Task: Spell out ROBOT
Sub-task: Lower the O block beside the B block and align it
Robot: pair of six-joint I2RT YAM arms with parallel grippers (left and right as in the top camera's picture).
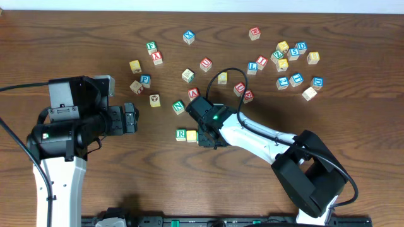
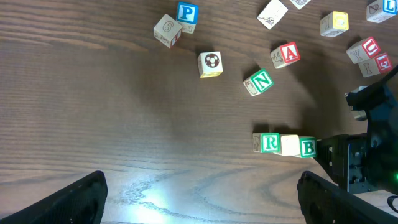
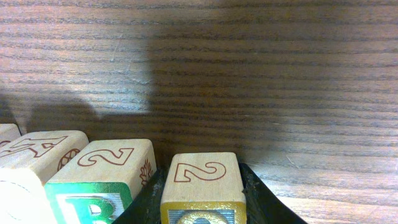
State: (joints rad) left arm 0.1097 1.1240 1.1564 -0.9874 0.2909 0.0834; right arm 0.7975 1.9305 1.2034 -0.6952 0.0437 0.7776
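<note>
Green R cube (image 2: 269, 142), first yellow cube (image 2: 290, 145) and green B cube (image 2: 308, 148) touch in a row on your table (image 1: 95, 31). The second yellow cube (image 3: 204, 183) sits just beside B, with the right gripper (image 1: 205, 135) clamped narrowly on its sides. Your left gripper (image 1: 129, 118) hovers well apart, jaws wide, empty.

On the counter (image 2: 93, 112), a green R cube (image 2: 269, 143), a pale yellow cube (image 2: 290, 145) and a green B cube (image 2: 307, 147) touch in a row. The black right arm (image 2: 367, 162) sits just beside the B, perhaps touching it. The left gripper (image 2: 199, 208) has its fingers (image 2: 71, 199) spread wide.
</note>
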